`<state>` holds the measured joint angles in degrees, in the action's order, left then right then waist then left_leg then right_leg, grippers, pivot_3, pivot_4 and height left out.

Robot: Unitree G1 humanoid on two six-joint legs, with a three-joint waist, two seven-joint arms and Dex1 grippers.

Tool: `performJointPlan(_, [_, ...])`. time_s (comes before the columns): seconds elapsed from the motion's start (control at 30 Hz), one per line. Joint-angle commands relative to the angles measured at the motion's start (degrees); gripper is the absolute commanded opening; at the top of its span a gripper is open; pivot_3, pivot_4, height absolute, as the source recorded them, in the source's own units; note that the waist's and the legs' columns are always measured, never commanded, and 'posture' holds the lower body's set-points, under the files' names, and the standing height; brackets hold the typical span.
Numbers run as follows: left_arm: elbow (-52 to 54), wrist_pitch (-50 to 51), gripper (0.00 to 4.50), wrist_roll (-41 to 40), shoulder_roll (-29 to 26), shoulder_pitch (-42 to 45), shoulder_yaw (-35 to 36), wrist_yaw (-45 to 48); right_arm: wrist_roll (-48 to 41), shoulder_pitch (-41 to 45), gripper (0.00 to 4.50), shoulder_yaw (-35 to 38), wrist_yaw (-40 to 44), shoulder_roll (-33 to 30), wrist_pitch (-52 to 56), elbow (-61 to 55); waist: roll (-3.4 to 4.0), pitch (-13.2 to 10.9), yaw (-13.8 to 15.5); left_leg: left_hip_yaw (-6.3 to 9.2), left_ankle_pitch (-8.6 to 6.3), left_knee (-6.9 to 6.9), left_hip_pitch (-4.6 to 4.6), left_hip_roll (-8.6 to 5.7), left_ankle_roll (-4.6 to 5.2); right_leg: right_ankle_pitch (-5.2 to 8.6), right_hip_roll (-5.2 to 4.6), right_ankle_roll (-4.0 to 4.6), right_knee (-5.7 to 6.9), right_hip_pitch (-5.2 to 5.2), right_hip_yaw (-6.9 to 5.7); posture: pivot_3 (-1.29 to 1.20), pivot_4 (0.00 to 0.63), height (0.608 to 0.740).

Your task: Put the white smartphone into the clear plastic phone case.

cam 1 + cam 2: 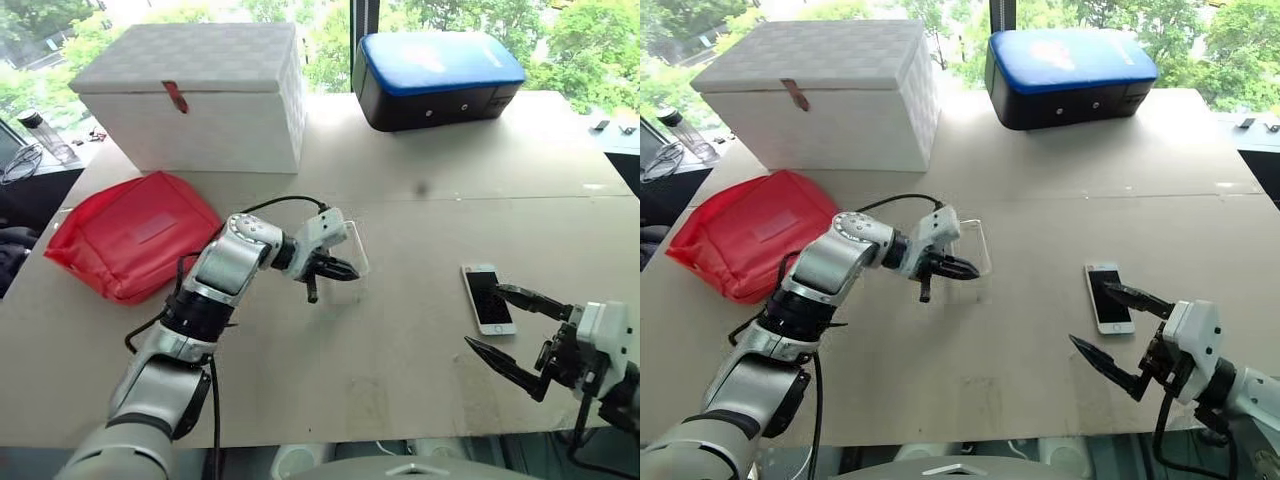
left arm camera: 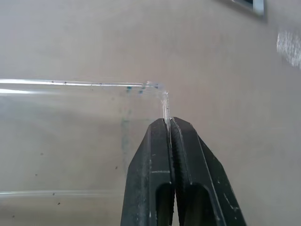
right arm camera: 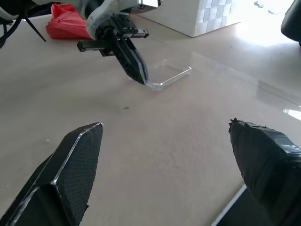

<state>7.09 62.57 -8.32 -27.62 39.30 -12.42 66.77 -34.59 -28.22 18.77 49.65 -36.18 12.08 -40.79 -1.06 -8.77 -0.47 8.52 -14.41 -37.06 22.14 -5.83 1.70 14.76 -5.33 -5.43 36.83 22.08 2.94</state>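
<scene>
The clear plastic phone case lies on the table near its middle. My left gripper is shut on the case's rim close to a corner, and the left wrist view shows the two fingers pinching the thin clear edge. The white smartphone lies flat, screen up, to the right. My right gripper is open, hovering to the right of the phone with one finger reaching over its screen. The right wrist view looks past the spread fingers toward the case and the left gripper.
A red fabric pouch lies at the left. A white box stands at the back left. A blue-topped black case stands at the back middle. The table's front edge runs just below both arms.
</scene>
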Motion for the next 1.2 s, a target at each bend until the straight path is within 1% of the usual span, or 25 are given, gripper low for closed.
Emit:
performJointPlan(0.03, [6.8, 20.1, 0.1, -1.3, 8.0, 2.6, 9.7, -12.4, -0.3, 1.7, 4.5, -0.5, 0.7, -0.3, -0.6, 0.7, -0.01, 0.0, 0.1, 0.0, 0.0, -0.01, -0.03, 0.0, 0.0, 0.0, 0.0, 0.0, 0.0, -0.04, -0.01, 0.0, 0.15, 0.74])
performJointPlan(0.1, [7.7, 23.6, 0.1, -0.4, 10.9, 3.2, 10.4, -17.8, 0.1, 3.4, 4.5, -1.1, 1.0, -0.7, -0.7, 2.0, -0.06, 0.0, 0.2, 0.07, 0.0, -0.06, -0.13, 0.0, -0.01, 0.0, 0.0, -0.01, -0.01, -0.23, -0.11, 0.0, 0.15, 0.74])
performJointPlan(0.17, [9.1, 22.2, 0.1, -0.5, 10.6, 1.0, 6.4, -20.8, -0.1, 5.3, 4.5, -1.4, 1.6, -1.1, -0.6, 3.3, -0.06, 0.0, -0.2, 0.06, 0.02, -0.04, -0.22, 0.0, -0.05, -0.01, 0.0, -0.01, -0.01, -0.34, -0.08, 0.0, 0.15, 0.74])
performJointPlan(0.23, [8.1, 20.1, 0.1, -1.3, 11.1, -1.4, 3.5, -23.0, -0.1, 6.5, 4.5, -1.4, 2.3, -1.6, -0.7, 4.4, -0.05, 0.0, -0.1, 0.01, 0.09, 0.02, -0.29, 0.02, -0.21, -0.01, 0.0, 0.0, -0.01, -0.34, 0.0, 0.0, 0.15, 0.74])
performJointPlan(0.27, [6.8, 18.8, 0.33, -1.7, 11.7, -2.5, 2.6, -23.8, 0.0, 6.7, 4.5, -1.3, 2.7, -1.7, -0.9, 4.9, -0.05, 0.0, -0.1, 0.03, 0.12, 0.03, -0.26, 0.02, -0.26, -0.01, 0.0, 0.01, -0.02, -0.32, -0.01, 0.0, 0.15, 0.74])
performJointPlan(0.3, [5.8, 17.4, 0.47, -2.3, 11.7, -3.4, 1.5, -23.7, 0.2, 6.8, 4.5, -1.3, 3.0, -1.8, -1.2, 5.3, -0.05, 0.0, 0.1, 0.02, 0.12, 0.02, -0.25, 0.02, -0.27, -0.01, 0.0, 0.01, -0.02, -0.32, 0.0, 0.0, 0.15, 0.74])
performJointPlan(0.33, [5.5, 15.5, 0.69, -3.1, 11.0, -4.1, 0.2, -22.8, 0.4, 6.7, 4.5, -1.3, 3.2, -1.8, -1.4, 5.6, -0.06, 0.0, 0.2, 0.02, 0.11, 0.02, -0.24, 0.01, -0.28, -0.01, -0.01, 0.01, -0.04, -0.32, 0.0, 0.0, 0.15, 0.74])
performJointPlan(0.37, [5.5, 13.8, 1.05, -4.0, 11.1, -4.2, 0.7, -22.4, 0.8, 6.4, 4.5, -1.1, 3.2, -1.7, -1.7, 5.5, -0.05, 0.0, 0.4, 0.0, 0.11, 0.01, -0.23, 0.01, -0.29, -0.01, -0.02, 0.01, -0.05, -0.33, 0.01, 0.0, 0.15, 0.74])
performJointPlan(0.43, [5.7, 11.8, 1.96, -6.8, 10.4, -2.9, 3.3, -20.9, 0.9, 5.4, 4.5, -0.3, 2.9, -1.5, -1.7, 4.8, -0.07, 0.0, 1.0, 0.0, 0.1, 0.0, -0.19, 0.0, -0.3, -0.01, -0.04, 0.02, -0.07, -0.31, 0.01, 0.0, 0.15, 0.74])
performJointPlan(0.47, [5.5, 9.8, 2.16, -7.9, 9.2, -2.0, 4.3, -19.6, 1.0, 4.6, 4.5, 0.2, 2.9, -1.5, -1.9, 4.6, -0.07, 0.0, 1.3, 0.0, 0.09, 0.0, -0.19, 0.0, -0.3, -0.01, -0.04, 0.02, -0.09, -0.31, 0.0, 0.0, 0.15, 0.74])
performJointPlan(0.5, [5.5, 7.1, 2.85, -9.1, 7.3, -1.4, 4.7, -17.4, 1.1, 3.7, 4.5, 0.7, 3.2, -1.7, -2.1, 4.4, -0.08, 0.0, 1.3, 0.0, 0.09, 0.0, -0.19, 0.0, -0.3, -0.01, -0.05, 0.02, -0.08, -0.31, 0.0, 0.0, 0.15, 0.74])
performJointPlan(0.53, [5.5, 2.8, 3.17, -9.9, 4.4, -1.1, 4.1, -13.9, 1.4, 2.8, 4.5, 1.2, 3.6, -1.9, -2.5, 4.4, -0.08, -0.1, 1.3, 0.02, 0.08, 0.0, -0.17, 0.0, -0.3, -0.01, -0.05, 0.02, -0.08, -0.3, -0.04, 0.0, 0.15, 0.74])
performJointPlan(0.6, [3.8, -8.6, 3.17, -9.4, -2.7, -0.9, 1.5, -5.2, 1.7, 1.3, 4.5, 2.2, 4.2, -2.0, -3.4, 4.8, -0.06, 0.0, 1.3, 0.02, 0.07, 0.04, -0.17, 0.01, -0.35, -0.01, -0.04, 0.03, -0.08, -0.26, -0.03, 0.0, 0.15, 0.74])
performJointPlan(0.67, [-1.7, -25.1, 3.17, -5.8, -9.2, -0.8, -1.9, 3.5, 1.3, 0.1, 4.5, 3.5, 4.7, -1.9, -3.9, 4.7, -0.01, 0.0, 1.0, -0.09, 0.06, 0.13, -0.24, 0.02, -0.38, 0.0, -0.04, 0.04, -0.1, -0.24, 0.07, 0.0, 0.15, 0.74])
performJointPlan(0.73, [-9.5, -38.8, 3.17, -4.1, -11.7, 0.4, -3.3, 10.8, 0.4, -1.0, 4.5, 5.2, 5.0, -1.9, -4.0, 4.3, 0.01, 0.0, 1.2, -0.19, 0.05, 0.2, -0.29, 0.01, -0.37, 0.0, -0.08, 0.04, -0.14, -0.26, 0.15, 0.0, 0.15, 0.74])
performJointPlan(0.77, [-13.4, -42.2, 3.17, -4.2, -12.3, 1.7, -4.1, 15.1, -0.1, -1.6, 4.5, 6.1, 5.2, -1.8, -4.0, 4.1, 0.01, 0.0, 1.3, -0.18, 0.05, 0.2, -0.27, 0.01, -0.36, -0.01, -0.08, 0.04, -0.15, -0.26, 0.14, 0.0, 0.15, 0.74])
performJointPlan(0.8, [-17.2, -43.9, 3.17, -4.2, -12.5, 3.3, -5.0, 18.6, -0.4, -2.3, 4.5, 7.0, 5.4, -1.8, -4.1, 4.0, 0.0, 0.0, 1.4, -0.18, 0.05, 0.19, -0.27, 0.01, -0.36, -0.01, -0.09, 0.05, -0.16, -0.25, 0.13, 0.0, 0.15, 0.74])
performJointPlan(0.83, [-21.7, -46.9, 3.17, -3.2, -11.7, 5.2, -5.7, 19.8, -0.4, -3.0, 4.5, 8.1, 5.8, -1.7, -4.6, 4.1, -0.02, 0.0, 1.6, -0.13, 0.03, 0.19, -0.23, 0.0, -0.33, -0.01, -0.09, 0.05, -0.16, -0.25, 0.06, 0.0, 0.15, 0.74])
performJointPlan(0.97, [-43.2, -67.7, 3.17, 4.8, -6.5, 12.5, -9.2, 19.7, -1.4, -6.8, 4.5, 13.9, 8.5, -1.8, -5.8, 5.5, -0.09, -0.1, 2.2, 0.06, -0.06, 0.12, -0.15, -0.06, -0.16, -0.01, -0.1, 0.04, -0.2, -0.24, -0.14, 0.0, 0.15, 0.74])
performJointPlan(1.03, [-52.3, -74.1, 3.17, 7.8, -3.8, 15.4, -10.3, 19.1, -2.1, -8.0, 4.5, 17.0, 9.6, -2.0, -6.1, 6.2, -0.11, -0.1, 2.2, -0.02, -0.08, 0.11, -0.13, -0.06, -0.12, -0.01, -0.12, 0.03, -0.21, -0.28, -0.09, 0.0, 0.15, 0.74])
performJointPlan(1.2, [-65.1, -85.8, 3.17, 13.0, -0.6, 17.4, -11.9, 20.0, -3.7, -9.8, 4.5, 21.6, 12.2, -2.7, -5.9, 6.7, -0.16, -0.1, 1.0, -0.07, -0.15, 0.07, -0.07, -0.05, 0.0, 0.0, -0.07, 0.01, -0.26, -0.22, -0.01, 0.0, 0.15, 0.74])
